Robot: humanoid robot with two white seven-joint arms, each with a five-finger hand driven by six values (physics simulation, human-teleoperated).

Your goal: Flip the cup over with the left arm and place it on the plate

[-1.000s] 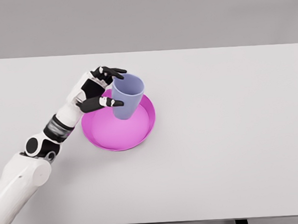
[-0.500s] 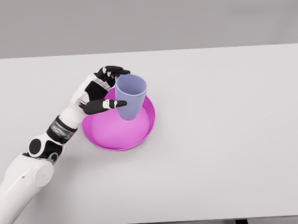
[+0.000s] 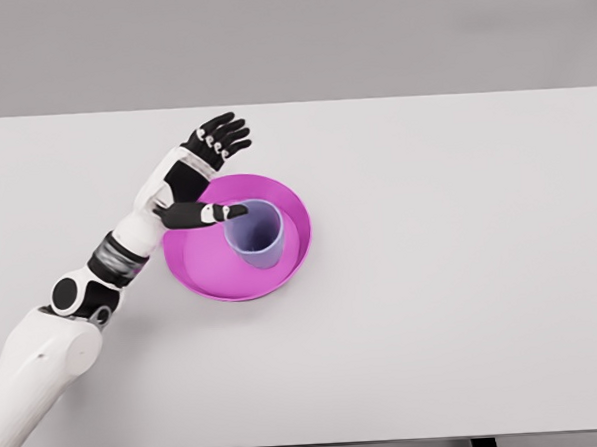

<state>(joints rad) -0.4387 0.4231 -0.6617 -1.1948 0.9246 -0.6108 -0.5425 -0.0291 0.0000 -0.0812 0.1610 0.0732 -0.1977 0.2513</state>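
Observation:
A lavender cup (image 3: 256,233) stands upright, mouth up, on the magenta plate (image 3: 290,206) at the table's middle left. My left hand (image 3: 214,175) hovers just left of the cup with its fingers (image 3: 220,133) spread and pointing away. The thumb tip reaches the cup's rim; I cannot tell whether it touches. Nothing is in the hand. My left arm comes in from the lower left. The right arm does not show.
The white table (image 3: 461,275) spans the whole view, with its front edge near the bottom of the picture. A grey wall lies behind the table's far edge.
The left hand has let go of the cup. The cup has dropped from above the plate's far side onto the plate. The fingers have spread apart.

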